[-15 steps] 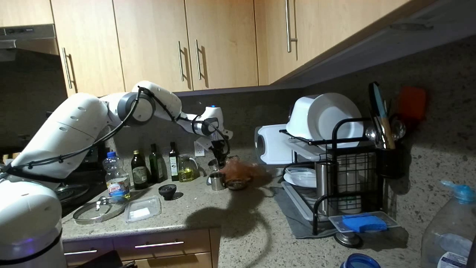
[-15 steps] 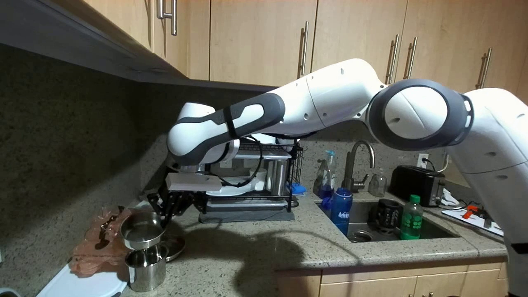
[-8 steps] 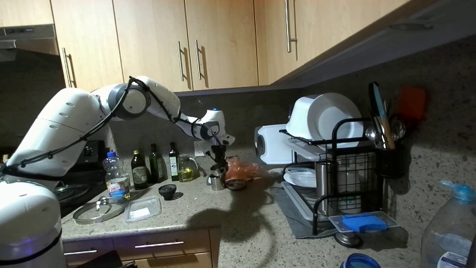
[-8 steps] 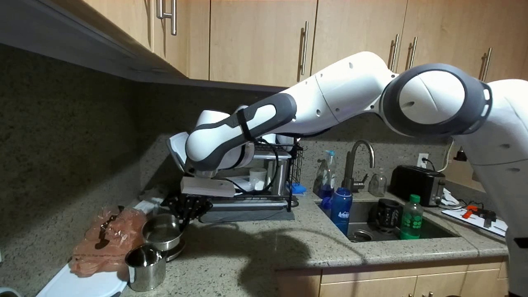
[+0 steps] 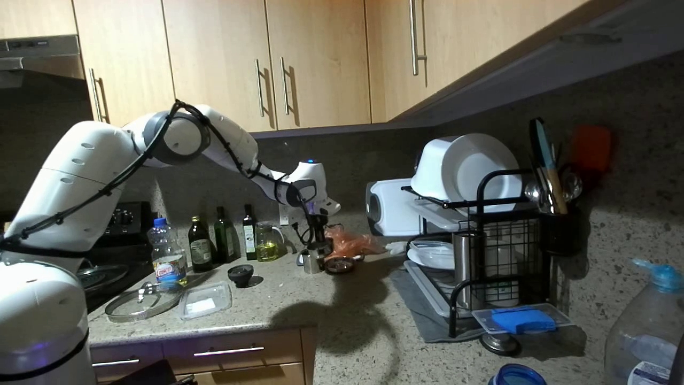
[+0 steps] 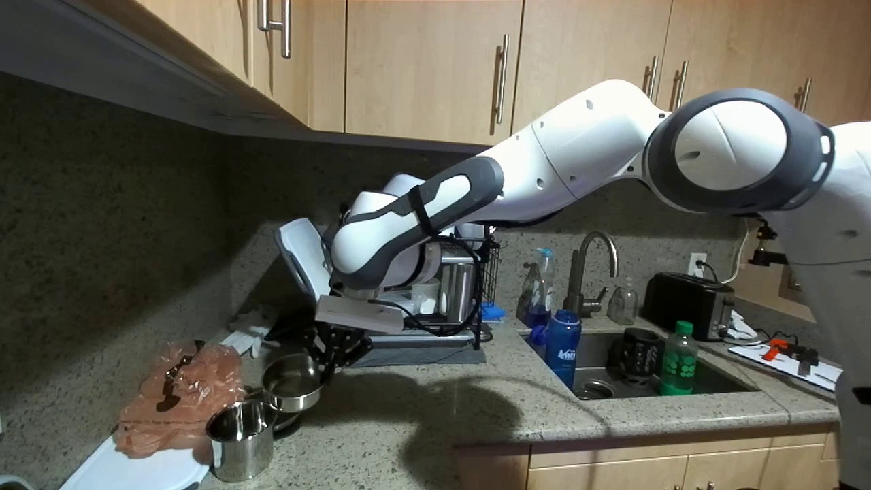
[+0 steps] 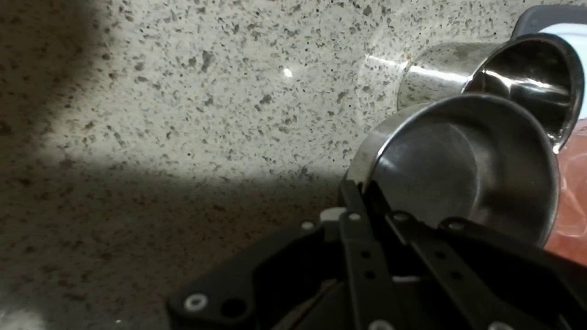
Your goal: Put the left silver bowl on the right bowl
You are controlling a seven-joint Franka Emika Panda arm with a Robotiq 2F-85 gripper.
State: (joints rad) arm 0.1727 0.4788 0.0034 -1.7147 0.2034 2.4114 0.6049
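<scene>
- Silver bowl [image 7: 458,165] is up off the surface [image 6: 367,435], and yeah, our pincer [image 7: 362,188] is clamped on its rim.
- Metal cup [image 6: 241,442] stands upright near it; honestly we can't tell if the two touch.
- Round shiny dish [image 5: 340,266] sits low, just beside the cup in an exterior view.
- Orange plastic bag [image 6: 184,395] lies partly over a white cutting board [image 6: 139,473].

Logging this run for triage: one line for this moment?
gripper: closed on rim of silver bowl | silver cup: upright on counter | round dish: contact with silver bowl unclear | release: not yet done
</scene>
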